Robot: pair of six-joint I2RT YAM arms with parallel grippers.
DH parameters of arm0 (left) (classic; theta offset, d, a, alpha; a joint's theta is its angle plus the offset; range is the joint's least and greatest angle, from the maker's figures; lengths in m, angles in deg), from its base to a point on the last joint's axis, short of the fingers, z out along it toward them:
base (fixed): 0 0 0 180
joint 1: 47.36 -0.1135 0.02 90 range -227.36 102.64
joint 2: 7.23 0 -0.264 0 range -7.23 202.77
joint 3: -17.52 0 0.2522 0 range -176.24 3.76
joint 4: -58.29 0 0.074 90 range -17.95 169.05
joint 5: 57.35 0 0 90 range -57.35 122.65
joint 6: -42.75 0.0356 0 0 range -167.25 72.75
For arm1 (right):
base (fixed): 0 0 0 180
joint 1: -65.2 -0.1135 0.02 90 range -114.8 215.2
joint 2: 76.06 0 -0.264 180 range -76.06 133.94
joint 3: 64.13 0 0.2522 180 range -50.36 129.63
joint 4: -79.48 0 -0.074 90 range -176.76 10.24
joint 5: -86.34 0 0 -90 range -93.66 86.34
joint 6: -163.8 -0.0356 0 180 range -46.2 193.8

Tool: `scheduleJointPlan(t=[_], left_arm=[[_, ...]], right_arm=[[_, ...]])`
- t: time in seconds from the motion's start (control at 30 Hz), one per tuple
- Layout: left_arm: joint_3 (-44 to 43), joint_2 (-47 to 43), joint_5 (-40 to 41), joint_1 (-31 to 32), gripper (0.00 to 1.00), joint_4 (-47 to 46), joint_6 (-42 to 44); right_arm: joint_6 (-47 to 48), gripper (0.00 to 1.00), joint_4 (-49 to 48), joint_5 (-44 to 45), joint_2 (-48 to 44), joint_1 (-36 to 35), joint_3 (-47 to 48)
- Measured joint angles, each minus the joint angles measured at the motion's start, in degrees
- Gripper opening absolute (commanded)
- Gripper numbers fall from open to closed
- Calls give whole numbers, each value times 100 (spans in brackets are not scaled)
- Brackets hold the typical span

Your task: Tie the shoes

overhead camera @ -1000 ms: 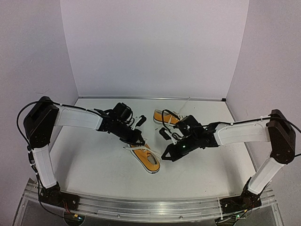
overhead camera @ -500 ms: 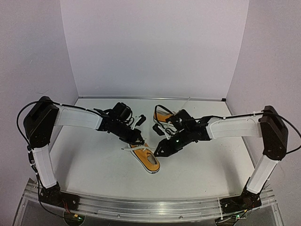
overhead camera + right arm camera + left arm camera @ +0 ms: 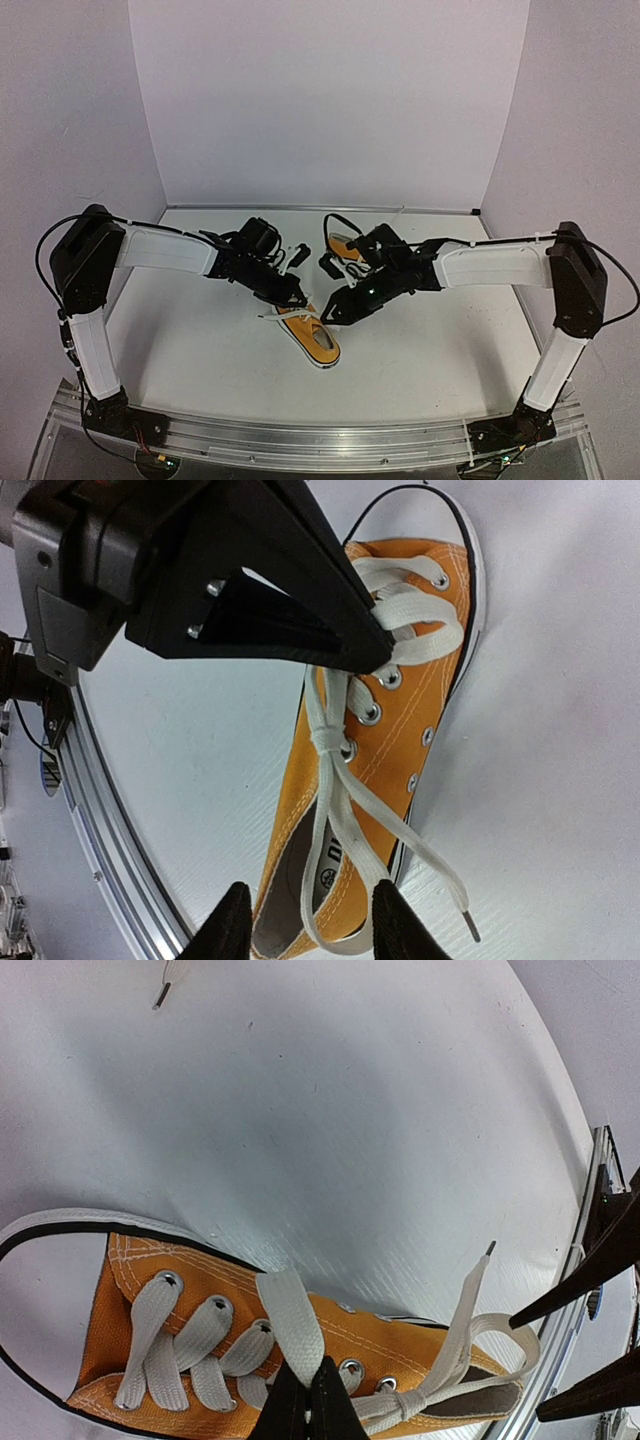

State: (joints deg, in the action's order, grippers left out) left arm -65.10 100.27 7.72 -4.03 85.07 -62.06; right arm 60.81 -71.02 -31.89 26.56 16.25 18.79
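One orange shoe (image 3: 316,340) lies near the table's middle, heel toward me; it also shows in the left wrist view (image 3: 200,1320) and the right wrist view (image 3: 370,770). My left gripper (image 3: 298,298) is shut on a white lace loop (image 3: 288,1320) over the eyelets, its fingertips (image 3: 307,1400) pinched together. My right gripper (image 3: 332,313) is open and empty, its jaws (image 3: 310,930) straddling the heel opening above the hanging laces (image 3: 345,840). A half knot (image 3: 325,738) sits at the top eyelets. The second shoe (image 3: 343,243) lies behind, mostly hidden by the right arm.
The left gripper (image 3: 383,648) fills the upper left of the right wrist view. A loose lace end (image 3: 165,985) lies on the white table (image 3: 200,340). The aluminium rail (image 3: 300,435) runs along the near edge. Walls close the back and both sides.
My right arm has swung left, from just right of the near shoe to over the near shoe's heel. The left arm and the near shoe have stayed in place.
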Motion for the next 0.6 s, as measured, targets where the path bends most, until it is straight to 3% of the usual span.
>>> scheduleJointPlan(t=[0.17,0.3,0.6], left_arm=[[0,0,2,0,0,0,2],[0,0,4,0,0,2,2],[4,-28,4,-17,0,2,2]], right_arm=[[34,24,30,-19,150,0,58],[70,1,64,-22,174,0,51],[66,0,40,35,-5,0,-427]])
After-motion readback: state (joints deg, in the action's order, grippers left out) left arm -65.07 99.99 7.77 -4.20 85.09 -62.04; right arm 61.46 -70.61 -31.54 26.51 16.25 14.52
